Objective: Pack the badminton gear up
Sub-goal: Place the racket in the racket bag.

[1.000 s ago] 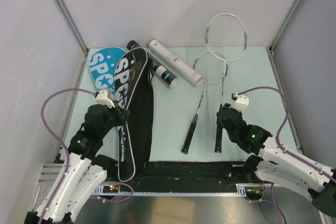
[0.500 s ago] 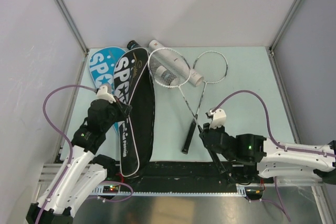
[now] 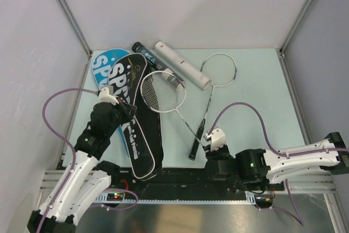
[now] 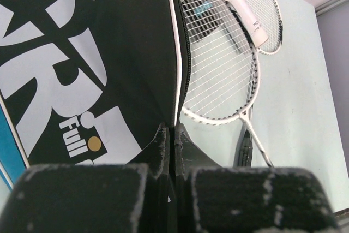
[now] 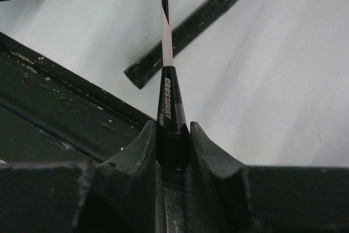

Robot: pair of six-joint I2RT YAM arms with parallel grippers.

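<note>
pinching the zippered right edge of the black bag (image 3: 143, 140) (image 4: 109, 53), the left gripper (image 3: 125, 114) (image 4: 173, 141) is being shown with its fingers pressed almost together. a fold of the bag's edge is apparently being caught between them, though the contact itself is being hidden by the fingers in the wrist view.

the white-framed racket (image 3: 162, 91) (image 4: 218, 69) is being held by the right gripper (image 3: 214, 154) (image 5: 173, 135), off to the right of the black bag's lower end. its fingers are being closed narrowly on the black cone at the top of the handle, lettered crossway. the racket's head is lying against the right edge of the black bag's upper half, and its shaft is slanting away from the bag toward the right gripper.

a second racket (image 3: 219, 69) (image 5: 191, 25) is lying flat on the table (image 3: 256, 96), farther right of the black bag, its dark handle being crossed by the held shaft. the white tube (image 3: 182, 65) and the black tube (image 3: 144, 52) are lying just right of the black bag's top, the black one nearer to it. the blue bag (image 3: 101, 64) is being partly covered by the black bag and is showing at its left.
</note>
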